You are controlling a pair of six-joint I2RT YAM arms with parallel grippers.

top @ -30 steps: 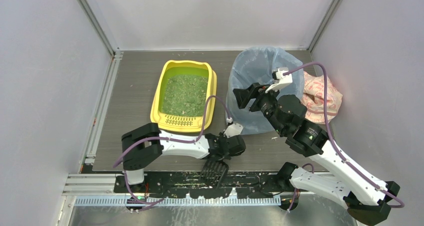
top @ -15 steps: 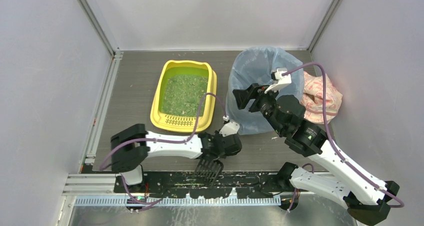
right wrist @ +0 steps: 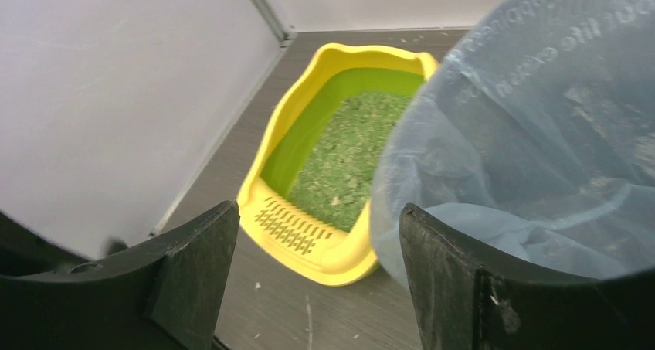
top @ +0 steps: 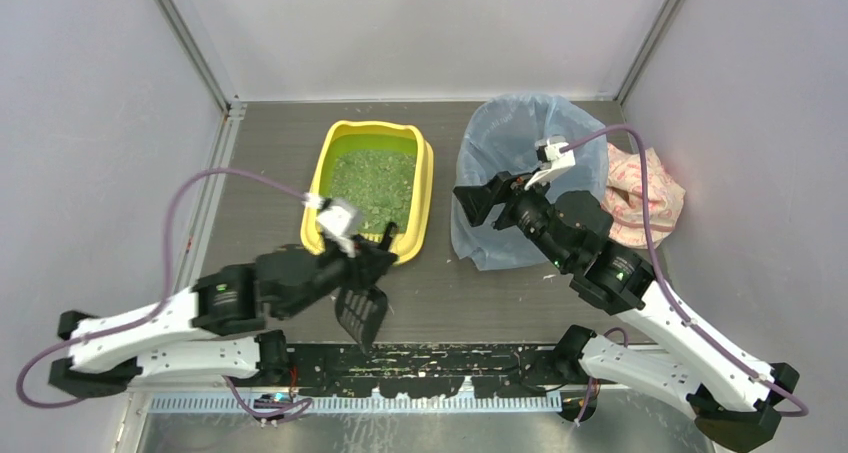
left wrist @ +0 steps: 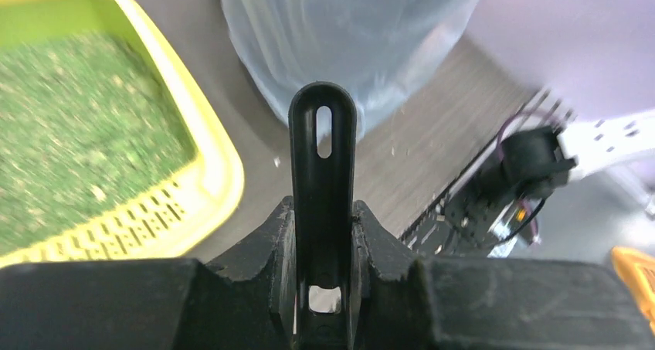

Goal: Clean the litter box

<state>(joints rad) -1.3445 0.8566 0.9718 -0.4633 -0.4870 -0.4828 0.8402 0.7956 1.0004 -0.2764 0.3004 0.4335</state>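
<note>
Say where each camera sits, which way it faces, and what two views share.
Top external: overhead and behind, looking down; left arm and right arm show.
Left wrist: looks along the scoop toward the bin bag; left gripper clamps it.
Right wrist: faces the litter box past the bin bag; right gripper open.
Shared: both wrist views show the litter box's grate.

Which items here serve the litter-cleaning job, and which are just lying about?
In use: litter box; black slotted scoop, gripped in the left hand; bin lined with a blue bag.
Lying about: pink patterned cloth beside the bin.
</note>
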